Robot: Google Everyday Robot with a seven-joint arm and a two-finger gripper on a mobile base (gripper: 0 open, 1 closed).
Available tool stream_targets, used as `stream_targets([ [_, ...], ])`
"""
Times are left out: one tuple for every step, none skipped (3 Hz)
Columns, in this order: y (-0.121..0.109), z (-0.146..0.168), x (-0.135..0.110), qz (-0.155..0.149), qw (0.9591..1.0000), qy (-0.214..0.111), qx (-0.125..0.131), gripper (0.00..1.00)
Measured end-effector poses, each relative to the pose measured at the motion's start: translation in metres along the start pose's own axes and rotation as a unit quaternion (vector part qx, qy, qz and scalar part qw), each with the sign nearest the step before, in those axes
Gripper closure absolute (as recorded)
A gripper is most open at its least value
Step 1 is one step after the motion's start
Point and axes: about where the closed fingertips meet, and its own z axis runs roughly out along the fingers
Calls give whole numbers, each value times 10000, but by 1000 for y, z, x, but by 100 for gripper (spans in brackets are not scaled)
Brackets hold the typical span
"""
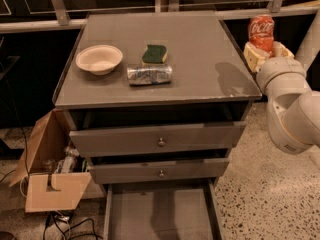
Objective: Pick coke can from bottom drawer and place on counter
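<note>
The red coke can (pixel 261 31) with its white script logo is upright in my gripper (pixel 263 51), which is shut on it. The gripper holds the can in the air just off the right edge of the counter (pixel 195 49), at about counter height or slightly above. The white arm (pixel 292 104) curves down to the right of the cabinet. The bottom drawer (pixel 160 216) is pulled open at the bottom of the view, and its grey floor shows nothing on it.
On the counter lie a white bowl (pixel 99 59), a green sponge (pixel 154 54) and a silver can on its side (pixel 149 74). The two knobbed drawers (pixel 160 141) stand slightly open. A cardboard box (pixel 50 176) sits on the floor at the left.
</note>
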Motion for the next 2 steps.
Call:
stream_targets([
  [2, -2, 0, -217, 9992, 184, -263, 100],
  [18, -5, 8, -408, 9953, 497, -719, 100],
])
